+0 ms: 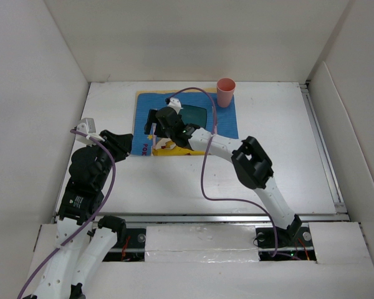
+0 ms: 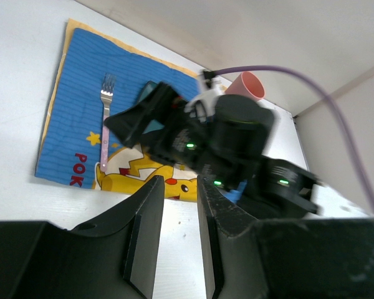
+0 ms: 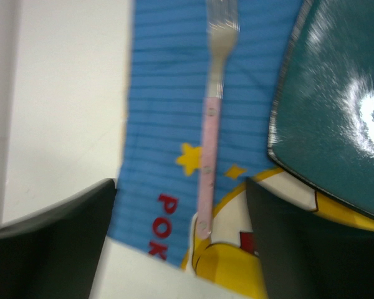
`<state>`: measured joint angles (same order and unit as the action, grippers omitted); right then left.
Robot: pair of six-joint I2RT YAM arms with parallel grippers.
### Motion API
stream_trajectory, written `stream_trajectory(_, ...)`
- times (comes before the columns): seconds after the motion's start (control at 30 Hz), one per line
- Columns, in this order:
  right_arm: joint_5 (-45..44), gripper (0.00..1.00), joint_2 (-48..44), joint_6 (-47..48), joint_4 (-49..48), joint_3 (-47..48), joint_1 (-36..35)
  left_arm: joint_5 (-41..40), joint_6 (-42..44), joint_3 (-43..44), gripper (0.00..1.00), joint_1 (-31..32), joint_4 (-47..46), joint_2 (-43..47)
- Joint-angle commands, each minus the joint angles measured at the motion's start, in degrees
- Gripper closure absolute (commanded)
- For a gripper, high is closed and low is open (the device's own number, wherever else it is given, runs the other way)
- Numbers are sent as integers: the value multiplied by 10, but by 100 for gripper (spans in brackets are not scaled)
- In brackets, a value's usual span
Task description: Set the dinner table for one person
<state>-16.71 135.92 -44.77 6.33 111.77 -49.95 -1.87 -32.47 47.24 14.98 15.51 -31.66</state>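
Right pincer (image 3: 181, 187) is spread wide and holding nothing. Its two dark fingers sit on either side of the fork (image 3: 209, 124) without touching it. The fork has a pink handle and metal tines, and it lies flat on the blue placemat (image 3: 162, 93), tines pointing toward the far side. The end of the handle rests on the yellow cartoon figure, next to the red letters. Just to the right of the fork is the dark teal plate (image 3: 330, 93), also on the placemat. They're close, but I can see a strip of blue between them.

From the overhead camera, the placemat lies toward the far middle of the big white surface (image 1: 287, 162). A pink cup (image 1: 225, 92) stands upright at the mat's far right corner. My right arm reaches across the surface so the pincer hangs over the left part of the mat.

Left pincer (image 2: 181, 187) is only slightly parted, with a thin gap between the fingers and nothing in it. It hangs above bare surface off the near left edge of the mat, pointing toward my other arm.
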Motion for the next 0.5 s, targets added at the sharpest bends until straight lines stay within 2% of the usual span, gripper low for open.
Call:
stream_trajectory(0.0, -17, 0, -124, 62, -88, -30, -23, -13, 14, -2, 75, -2, -17, 1)
stream_trajectory(0.17, -63, 0, -274, 105, -159, -175, -36, -20, 21, -3, 74, -7, -19, 2)
stream_trajectory(0.2, -65, 0, -338, 125, -176, -242, -36, -20, 22, -4, 74, -7, -21, 4)
stream_trajectory(0.27, -80, 0, -410, 157, -218, -315, -52, -17, 23, -7, 71, -7, -27, 8)
stream_trajectory(0.3, -86, 0, -447, 188, -222, -378, -58, -15, 23, -10, 71, -7, -31, 10)
stream_trajectory(0.33, -90, 0, -523, 207, -224, -406, -64, -11, 25, -7, 67, -7, -32, 12)
stream_trajectory(0.4, -125, 0, -602, 251, -212, -459, -87, -7, 28, -1, 66, -7, -31, 13)
stream_trajectory(0.43, -142, 0, -684, 257, -200, -505, -94, -1, 28, 7, 65, -7, -29, 16)
stream_trajectory(0.47, -166, 0, -727, 262, -162, -526, -94, 1, 28, 12, 64, -7, -27, 17)
